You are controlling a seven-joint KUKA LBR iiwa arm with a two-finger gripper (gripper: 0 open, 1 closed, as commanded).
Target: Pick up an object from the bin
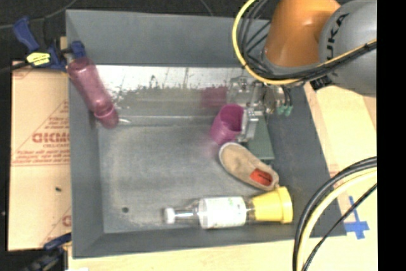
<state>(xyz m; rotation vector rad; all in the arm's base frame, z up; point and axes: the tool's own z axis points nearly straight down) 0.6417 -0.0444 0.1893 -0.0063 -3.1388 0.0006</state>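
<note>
Gripper [248, 118]: low in the bin [152, 35], just beside the purple cup's [223, 125] right rim. Opening: cannot tell. Nearest below: beige shoe [241, 163].

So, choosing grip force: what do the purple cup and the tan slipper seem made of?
The cup looks like hard plastic: smooth, even purple, slight sheen. The slipper looks like soft fabric or suede: dull, fuzzy tan surface.

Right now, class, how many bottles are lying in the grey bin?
2. A purple bottle leans in the far-left corner. A white-labelled bottle with a yellow end lies along the near wall. The robot arm may hide another beneath it.
</note>
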